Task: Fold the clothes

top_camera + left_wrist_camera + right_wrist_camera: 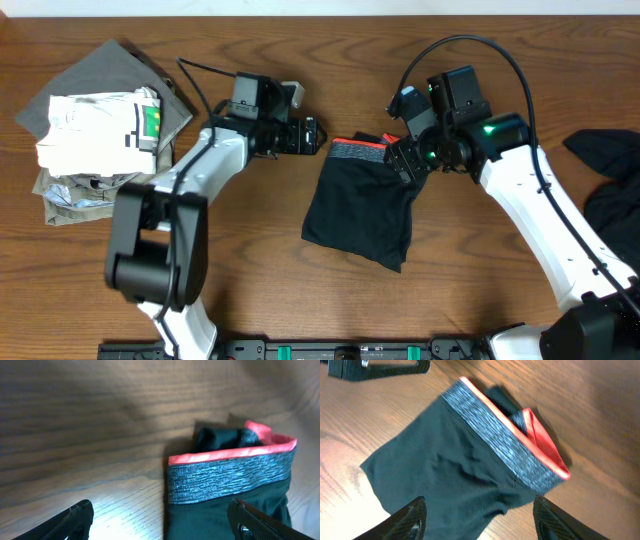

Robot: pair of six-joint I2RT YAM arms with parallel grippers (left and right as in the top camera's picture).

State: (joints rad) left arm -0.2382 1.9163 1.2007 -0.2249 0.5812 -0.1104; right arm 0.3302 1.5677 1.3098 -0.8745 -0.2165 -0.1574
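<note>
Progress check from my end: a stack of folded clothes (pixel 95 130) sits at the far left of the table (pixel 290 290), so I'd say part of the job is done. The black shorts (pixel 362 208) lie mid-table between the arms, waistband (pixel 227 477) rumpled, not folded yet as far as I can judge. The left gripper (pixel 160 510) is spread wide near the waistband. The right gripper (pixel 479 510) is spread over the fabric, pinching nothing. A dark heap (pixel 612 175) waits at the right edge.

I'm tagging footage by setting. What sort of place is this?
Likely a robotics lab bench: a wooden table, black shorts lying between the left arm and right arm, and a stack of clothes.
</note>
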